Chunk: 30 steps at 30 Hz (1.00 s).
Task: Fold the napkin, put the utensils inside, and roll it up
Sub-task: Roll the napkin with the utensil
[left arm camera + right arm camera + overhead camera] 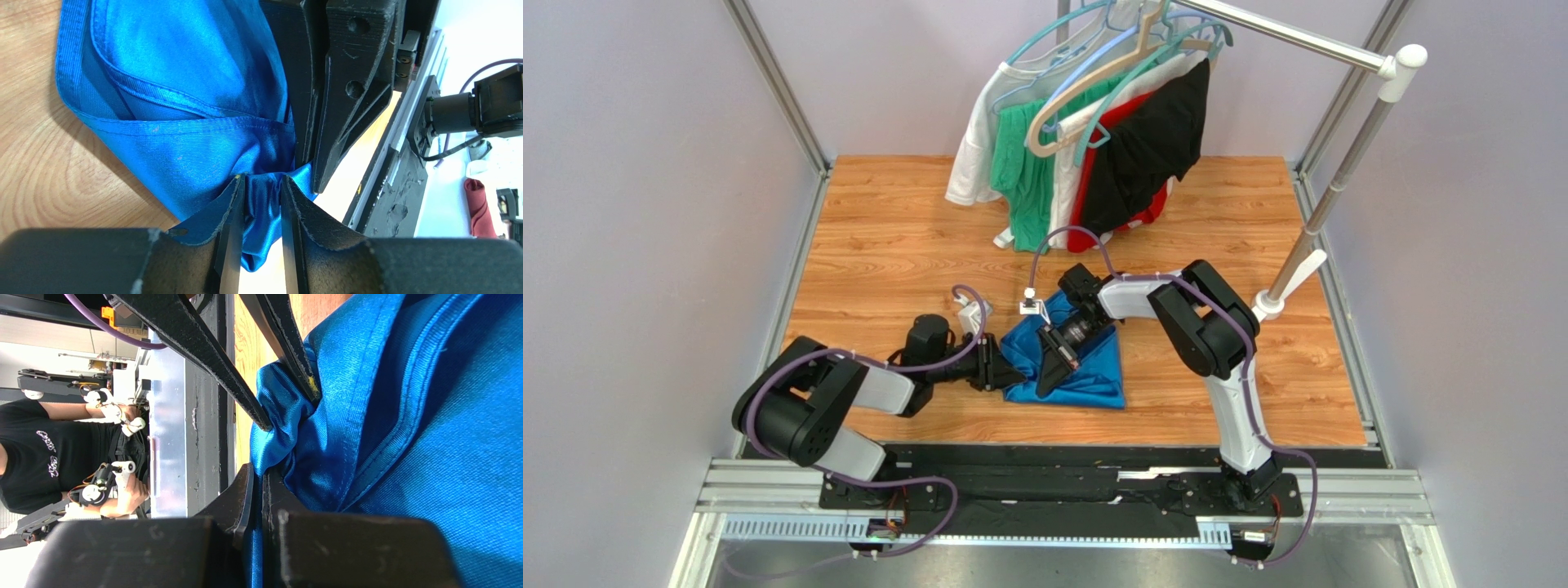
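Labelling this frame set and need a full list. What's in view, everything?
napkin: one, royal blue, bunched on the table between the two grippers
clothes: four, white, green, red and black, hanging over the table's far edge
hangers: several, teal and beige, on the rail
rail: one, silver with a white end, top right
table: one, light wood, under everything
person: one, black T-shirt, background of the right wrist view
left arm: one, black and white, near left
right arm: one, black and white, near right
left gripper: one, black, shut on a bunched fold of the napkin
right gripper: one, black, shut on the napkin close by
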Each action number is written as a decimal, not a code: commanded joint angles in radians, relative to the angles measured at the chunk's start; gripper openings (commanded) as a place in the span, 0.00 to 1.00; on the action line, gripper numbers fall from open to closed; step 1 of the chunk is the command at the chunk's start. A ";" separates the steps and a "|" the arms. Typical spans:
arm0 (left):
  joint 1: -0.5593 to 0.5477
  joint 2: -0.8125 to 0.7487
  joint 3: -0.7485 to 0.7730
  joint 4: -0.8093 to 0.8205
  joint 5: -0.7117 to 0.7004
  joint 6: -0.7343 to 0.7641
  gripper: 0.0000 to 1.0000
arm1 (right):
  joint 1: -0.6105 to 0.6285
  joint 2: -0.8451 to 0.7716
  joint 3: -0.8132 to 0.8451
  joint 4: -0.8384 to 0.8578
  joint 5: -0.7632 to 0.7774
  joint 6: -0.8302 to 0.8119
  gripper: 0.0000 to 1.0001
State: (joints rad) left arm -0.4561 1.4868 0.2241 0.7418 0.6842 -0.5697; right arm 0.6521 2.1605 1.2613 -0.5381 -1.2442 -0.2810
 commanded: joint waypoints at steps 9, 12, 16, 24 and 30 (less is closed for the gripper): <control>-0.038 -0.080 0.011 -0.308 -0.063 0.007 0.00 | -0.020 -0.045 0.033 0.127 0.141 0.046 0.19; -0.038 -0.089 0.006 -0.323 -0.094 -0.008 0.00 | -0.022 -0.074 0.017 0.136 0.161 0.062 0.32; -0.038 -0.089 0.003 -0.331 -0.117 -0.021 0.00 | -0.023 -0.135 -0.022 0.162 0.201 0.089 0.61; -0.038 -0.089 0.000 -0.334 -0.135 -0.029 0.00 | -0.052 -0.323 -0.158 0.334 0.473 0.216 0.86; -0.038 -0.086 0.011 -0.354 -0.172 -0.042 0.00 | 0.058 -0.586 -0.392 0.495 0.814 0.197 0.87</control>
State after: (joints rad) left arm -0.4843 1.3930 0.2497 0.5041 0.5724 -0.6224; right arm 0.6147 1.7275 0.9878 -0.2199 -0.7013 -0.0887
